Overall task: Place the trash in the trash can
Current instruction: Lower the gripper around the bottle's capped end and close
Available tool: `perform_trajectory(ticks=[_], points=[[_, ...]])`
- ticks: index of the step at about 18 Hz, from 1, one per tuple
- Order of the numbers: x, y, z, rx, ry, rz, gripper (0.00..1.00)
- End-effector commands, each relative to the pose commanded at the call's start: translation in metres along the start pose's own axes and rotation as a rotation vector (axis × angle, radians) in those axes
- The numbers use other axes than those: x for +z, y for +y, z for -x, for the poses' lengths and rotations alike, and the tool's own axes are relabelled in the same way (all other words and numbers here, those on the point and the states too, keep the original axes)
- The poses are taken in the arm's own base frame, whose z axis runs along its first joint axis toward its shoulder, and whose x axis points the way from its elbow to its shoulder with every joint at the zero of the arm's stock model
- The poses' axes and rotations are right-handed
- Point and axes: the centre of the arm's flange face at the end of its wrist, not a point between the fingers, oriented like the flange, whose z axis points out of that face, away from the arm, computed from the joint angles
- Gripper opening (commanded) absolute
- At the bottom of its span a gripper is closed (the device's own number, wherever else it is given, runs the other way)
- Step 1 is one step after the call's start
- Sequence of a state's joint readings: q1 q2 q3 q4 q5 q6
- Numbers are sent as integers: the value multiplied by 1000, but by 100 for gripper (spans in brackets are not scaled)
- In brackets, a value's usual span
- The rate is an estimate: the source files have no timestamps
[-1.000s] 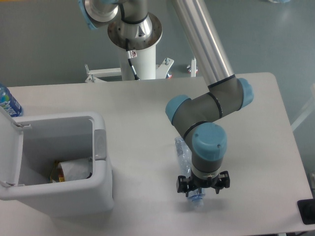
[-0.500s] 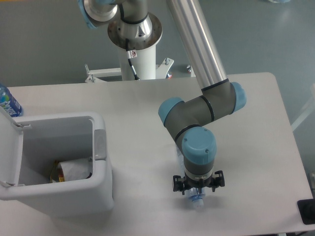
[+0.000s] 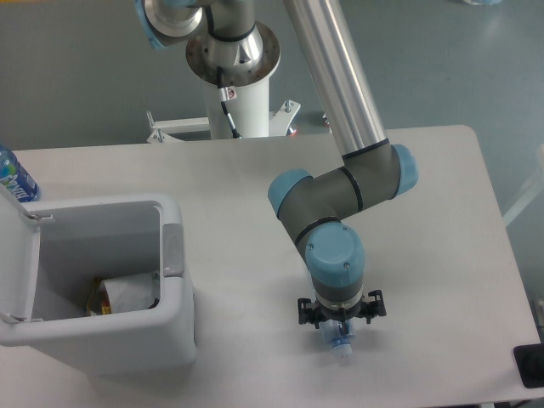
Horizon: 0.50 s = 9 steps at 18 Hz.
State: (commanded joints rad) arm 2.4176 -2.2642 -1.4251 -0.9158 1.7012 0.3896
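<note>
The crushed clear bottle lies on the table at the front middle; only its white-capped end [image 3: 342,347] shows, the rest is hidden under my wrist. My gripper [image 3: 340,328] points straight down right over the bottle, and its fingers show on either side of the wrist, wide open. The white trash can [image 3: 174,255] stands at the front left with its lid swung open to the left. A packet with white card [image 3: 129,292] lies inside it.
An uncrushed bottle with a blue label [image 3: 12,175] stands at the far left edge behind the bin's lid [image 3: 17,255]. The robot's base pedestal [image 3: 234,59] stands behind the table. A black object [image 3: 531,365] sits at the front right corner.
The arm has moved left and a little down, covering the bottle's body. The cap end stays at about the same spot on the table.
</note>
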Motion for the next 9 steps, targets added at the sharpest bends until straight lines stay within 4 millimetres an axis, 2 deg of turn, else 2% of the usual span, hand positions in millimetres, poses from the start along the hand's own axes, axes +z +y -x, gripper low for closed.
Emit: perform_trajectory(ticks=[4,7,9], points=[[1,0,-10,14,-6,7,97],[1,1,-15,16,-6,9,83],[1,2,-17,20,-3,11,78]])
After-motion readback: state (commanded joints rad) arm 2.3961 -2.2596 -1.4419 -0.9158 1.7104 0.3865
